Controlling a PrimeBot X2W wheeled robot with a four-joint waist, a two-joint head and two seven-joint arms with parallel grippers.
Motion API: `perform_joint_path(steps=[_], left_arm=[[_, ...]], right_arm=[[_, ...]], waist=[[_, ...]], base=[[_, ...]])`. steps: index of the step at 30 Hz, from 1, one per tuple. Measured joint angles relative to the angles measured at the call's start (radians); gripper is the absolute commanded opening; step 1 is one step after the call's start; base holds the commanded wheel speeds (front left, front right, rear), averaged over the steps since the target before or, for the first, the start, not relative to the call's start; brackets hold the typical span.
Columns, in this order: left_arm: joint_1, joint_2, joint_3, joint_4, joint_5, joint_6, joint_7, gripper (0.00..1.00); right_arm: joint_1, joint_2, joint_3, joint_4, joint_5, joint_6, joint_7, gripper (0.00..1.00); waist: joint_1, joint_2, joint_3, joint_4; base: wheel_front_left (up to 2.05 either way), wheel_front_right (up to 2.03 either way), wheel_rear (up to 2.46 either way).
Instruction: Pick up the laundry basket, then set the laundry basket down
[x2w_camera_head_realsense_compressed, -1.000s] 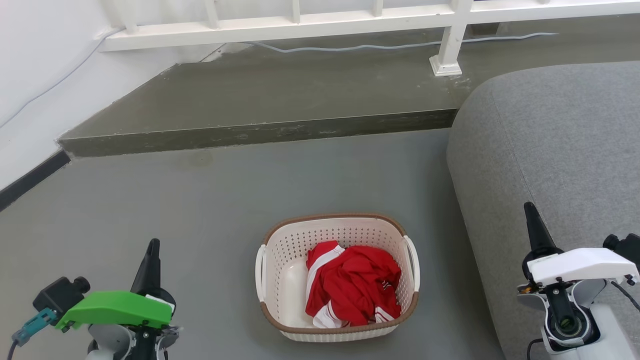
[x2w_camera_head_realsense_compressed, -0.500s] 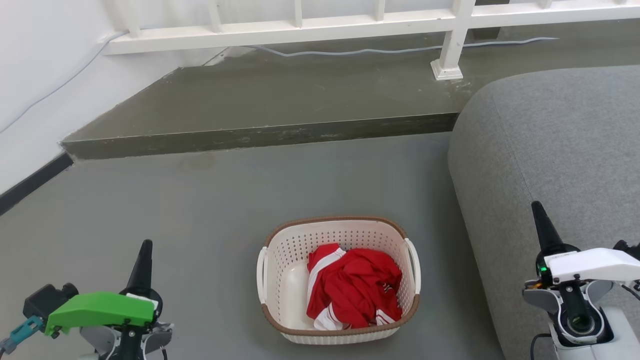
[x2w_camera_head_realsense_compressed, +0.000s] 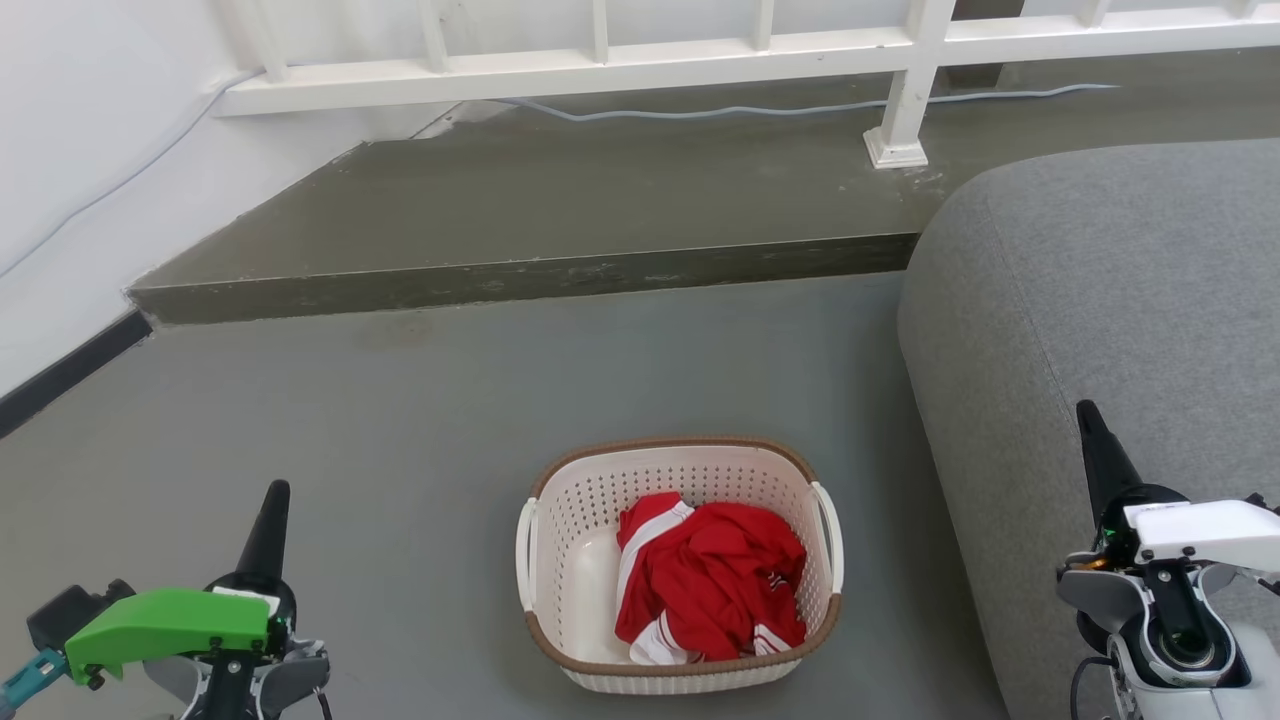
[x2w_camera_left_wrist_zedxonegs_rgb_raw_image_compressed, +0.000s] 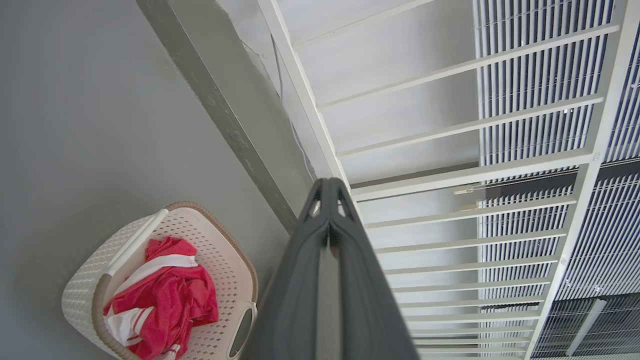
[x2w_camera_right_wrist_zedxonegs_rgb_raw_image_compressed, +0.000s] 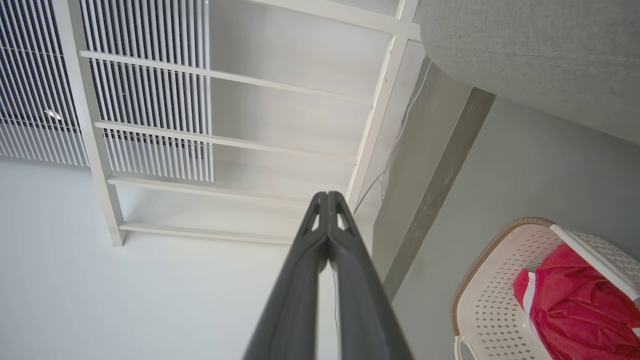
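1. The laundry basket (x2w_camera_head_realsense_compressed: 668, 442) stood on the grey floor (x2w_camera_head_realsense_compressed: 430, 400) with a red garment (x2w_camera_head_realsense_compressed: 712, 590) inside. It lay between the left gripper (x2w_camera_head_realsense_compressed: 276, 490) and the right gripper (x2w_camera_head_realsense_compressed: 1088, 412), well apart from both.
2. The wrist views showed each pair of fingers (x2w_camera_left_wrist_zedxonegs_rgb_raw_image_compressed: 305, 280) pressed together, pinching nothing. The head view showed only single dark spikes.
3. Both arms sat low, fingers pointing forward toward the white railing (x2w_camera_head_realsense_compressed: 600, 75).

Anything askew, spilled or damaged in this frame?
Nothing stands out. The laundry basket sits upright on the floor and looks intact, with the red garment bundled inside and nothing spilled over. The left hand and right hand are shut, well apart from it on either side.
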Motion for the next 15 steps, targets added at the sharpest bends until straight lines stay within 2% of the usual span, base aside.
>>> perform_joint_path(steps=[15], left_arm=[[0.000,0.000,0.039,0.000,-0.181,-0.004,0.049,0.00]], right_arm=[[0.000,0.006,-0.040,-0.008,0.191,0.005,0.052,0.00]], waist=[[0.0000,0.0000,-0.010,0.004]], base=[[0.00,0.00,0.00]])
